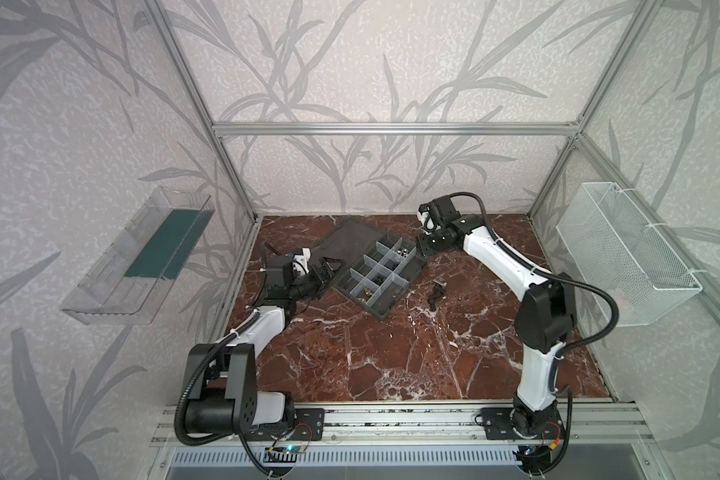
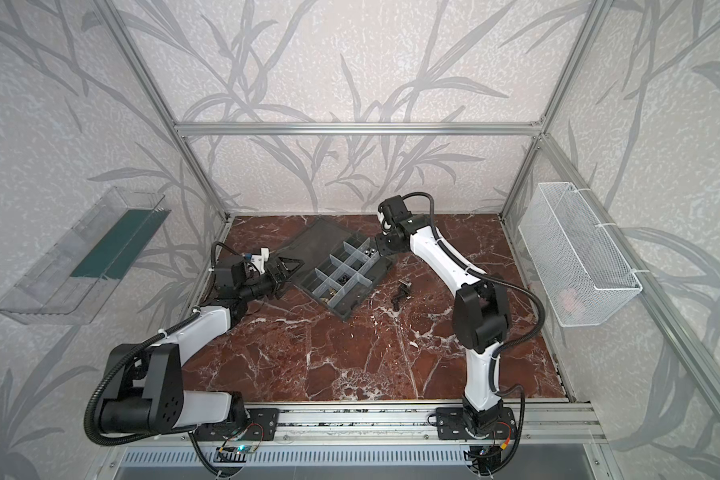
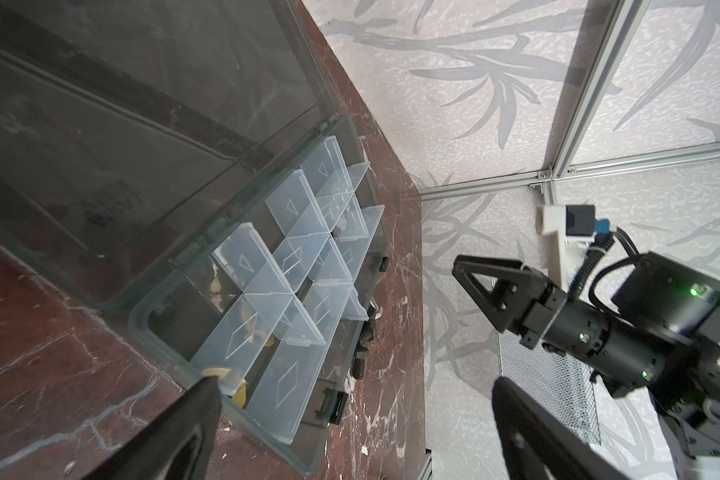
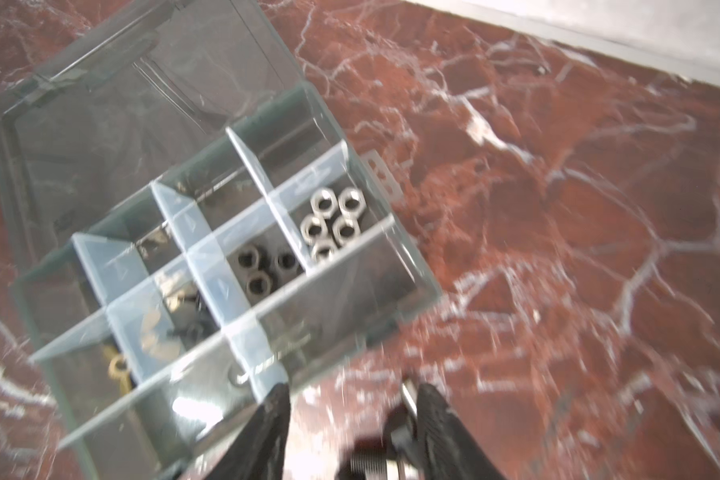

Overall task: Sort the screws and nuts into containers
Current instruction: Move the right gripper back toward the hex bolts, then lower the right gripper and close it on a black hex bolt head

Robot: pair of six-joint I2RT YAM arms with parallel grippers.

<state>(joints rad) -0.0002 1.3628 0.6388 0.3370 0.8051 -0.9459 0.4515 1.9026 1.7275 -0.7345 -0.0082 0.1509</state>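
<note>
My right claw (image 4: 352,390) hangs with jaws apart just beside the containers (image 4: 248,158), silver nuts (image 4: 331,224) already in one cell. The screws (image 1: 436,293) on the tabletop (image 1: 391,353) look tiny, stiff and slippery: I'd pinch across the shaft.

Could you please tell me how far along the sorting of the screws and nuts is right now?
Done: silver nuts fill one cell of the organizer box, dark nuts the next.
In hand: nothing clearly. The right gripper hangs open by the box's edge, and the left gripper is open by the lid.
Left: a few dark screws lie on the table beside the box.
</note>
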